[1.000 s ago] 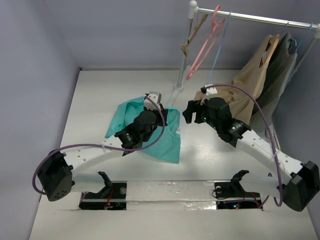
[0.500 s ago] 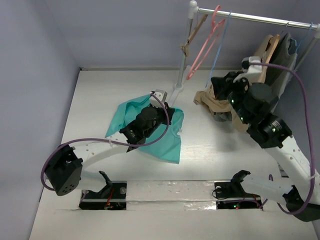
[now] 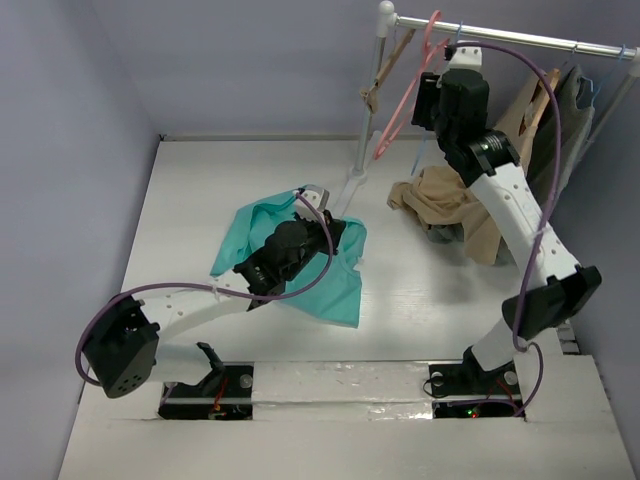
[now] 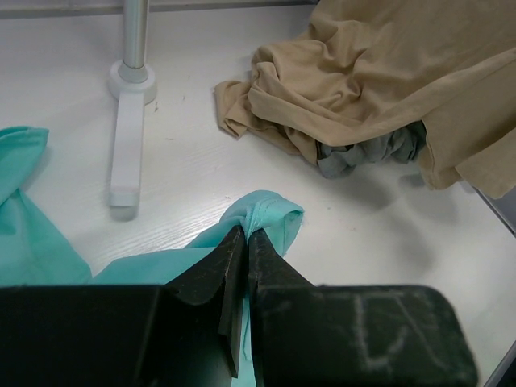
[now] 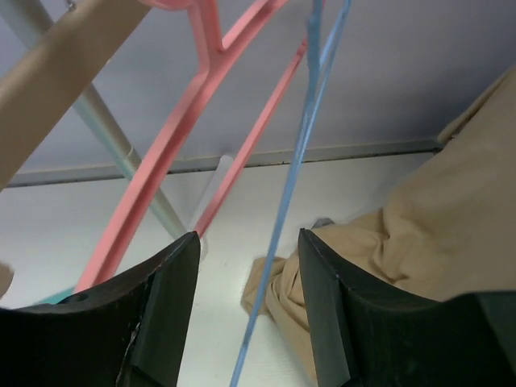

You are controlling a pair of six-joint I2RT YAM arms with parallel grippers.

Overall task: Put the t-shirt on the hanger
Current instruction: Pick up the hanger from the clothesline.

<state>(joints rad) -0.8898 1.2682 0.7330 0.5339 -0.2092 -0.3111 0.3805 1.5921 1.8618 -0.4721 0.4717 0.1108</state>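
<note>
Hanging hook-up: one brown wooden hanger (image 5: 56,72), one pink hanger (image 5: 169,137), one thin light-blue hanger (image 5: 286,201) — slanting between right gripper's (image 5: 248,236) parted, empty jaws; left gripper (image 4: 244,238) clamps one teal t-shirt (image 4: 266,214).

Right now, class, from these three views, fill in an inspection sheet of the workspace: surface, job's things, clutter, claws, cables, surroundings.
Surface: white table, carrying garments and the rail's foot.
Job's things: teal t-shirt crumpled on the table; light-blue hanger hanging from the rail.
Clutter: pink hanger and wooden hanger on the rail; tan garment drooping onto the table; grey garment beside it.
Claws: left claw shut on a fold of the t-shirt; right claw open, raised by the rail, the light-blue hanger showing between its fingers, ungripped.
Cables: left arm's cable and right arm's cable, purple, looping loosely.
Surroundings: plain grey walls; nothing else seen.
</note>
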